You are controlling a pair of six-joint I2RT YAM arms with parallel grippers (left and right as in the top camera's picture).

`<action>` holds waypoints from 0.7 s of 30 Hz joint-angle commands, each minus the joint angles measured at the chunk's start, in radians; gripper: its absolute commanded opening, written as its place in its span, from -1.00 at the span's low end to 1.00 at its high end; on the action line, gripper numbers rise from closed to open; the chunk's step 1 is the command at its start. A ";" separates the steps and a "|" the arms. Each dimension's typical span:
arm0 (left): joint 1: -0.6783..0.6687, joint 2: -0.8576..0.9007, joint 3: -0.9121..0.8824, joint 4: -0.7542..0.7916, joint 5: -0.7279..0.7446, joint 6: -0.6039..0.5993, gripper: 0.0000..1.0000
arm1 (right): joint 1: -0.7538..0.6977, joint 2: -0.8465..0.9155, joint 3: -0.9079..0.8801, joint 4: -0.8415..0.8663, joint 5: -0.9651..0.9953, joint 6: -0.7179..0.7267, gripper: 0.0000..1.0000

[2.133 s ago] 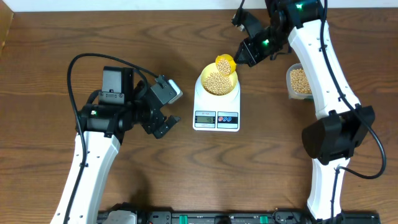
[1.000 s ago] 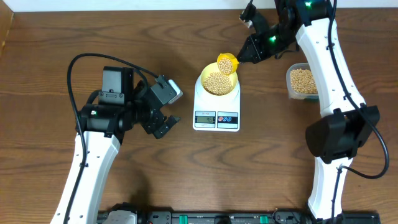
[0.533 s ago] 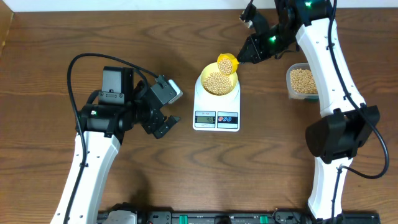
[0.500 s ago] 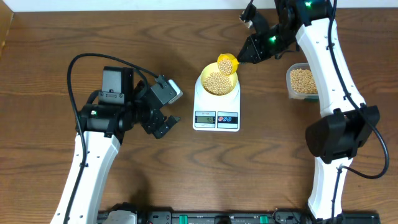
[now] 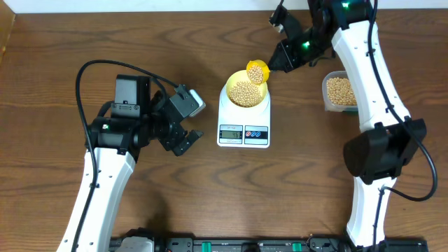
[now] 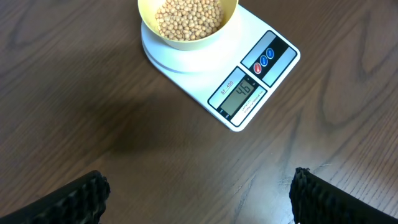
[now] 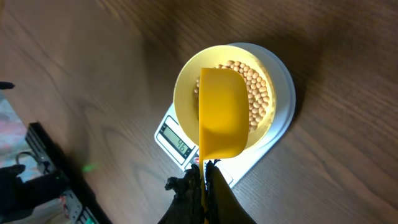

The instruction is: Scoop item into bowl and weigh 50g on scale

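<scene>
Wooden table (image 5: 210, 196): scoop (image 7: 221, 112) over bowl (image 7: 185, 99), tub (image 5: 325, 98) near scale (image 5: 243, 142).

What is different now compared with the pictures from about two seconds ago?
The right arm drew back slightly, away from the scale. The scoop turned a little above the bowl, so more beans seem to show in it. Nothing was grasped or released. The left arm, the scale, the bowl and the tub stayed in place.

White arm shells (image 5: 105, 189), black joints (image 5: 374, 155), looping black cables (image 5: 105, 61), green lights (image 5: 341, 7).
</scene>
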 commanded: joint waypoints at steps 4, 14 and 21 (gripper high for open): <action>0.003 -0.001 -0.002 -0.003 0.002 0.013 0.89 | 0.025 -0.008 0.026 0.002 0.071 -0.061 -0.98; 0.003 -0.001 -0.002 -0.003 0.002 0.013 0.89 | 0.025 -0.008 0.026 0.005 0.070 -0.108 -0.98; 0.003 -0.001 -0.002 -0.003 0.002 0.013 0.89 | 0.011 -0.008 0.026 0.006 0.006 -0.084 -0.98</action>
